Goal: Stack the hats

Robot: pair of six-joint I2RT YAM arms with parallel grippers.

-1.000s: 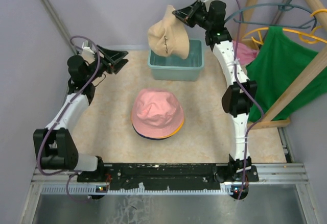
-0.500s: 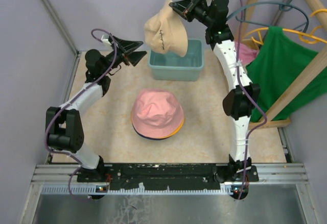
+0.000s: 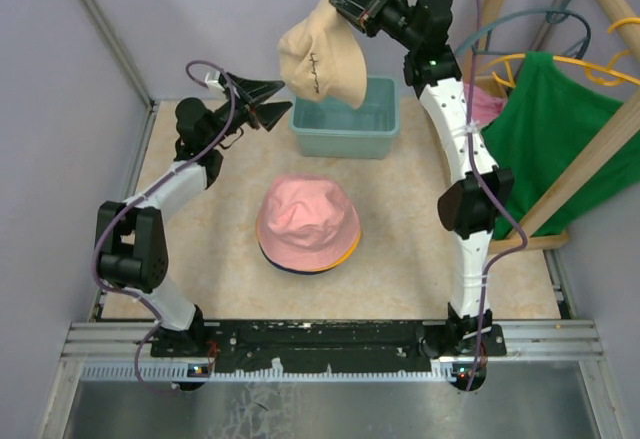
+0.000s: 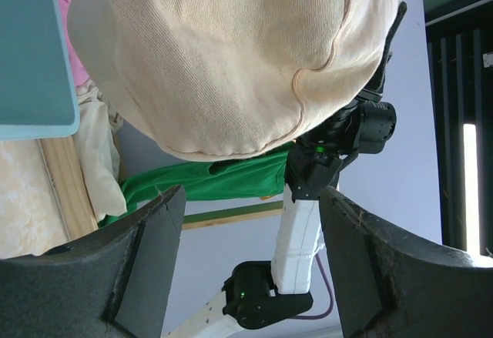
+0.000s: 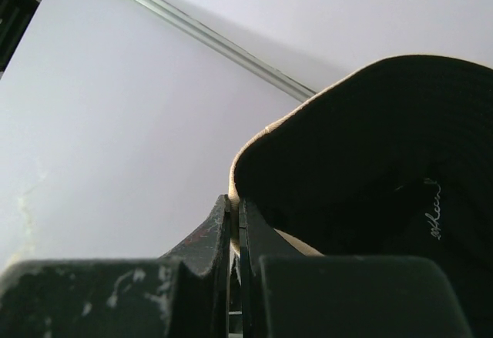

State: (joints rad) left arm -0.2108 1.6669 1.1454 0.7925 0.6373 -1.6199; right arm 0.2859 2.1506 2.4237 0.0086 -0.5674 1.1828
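right claw [image 3: 338, 4] is clamped on the brim of the beige hat [image 3: 320, 59], which dangles crown-down over the teal bin [image 3: 340, 145] at the table's [image 3: 200, 259] far edge. the left claw [image 3: 285, 99] sits spread wide just to its left, not touching. the stack, pink hat [image 3: 305, 221] on top, lies mid-table toward the near edge from the hanging hat, so only the bin's near wall looks in the way; the green shirt [image 3: 560, 129] hangs off right.

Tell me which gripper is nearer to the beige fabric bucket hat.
Right. The right gripper is shut on the brim of the beige fabric bucket hat, which hangs from it. The left gripper is open just beside the hat's crown, not gripping it.
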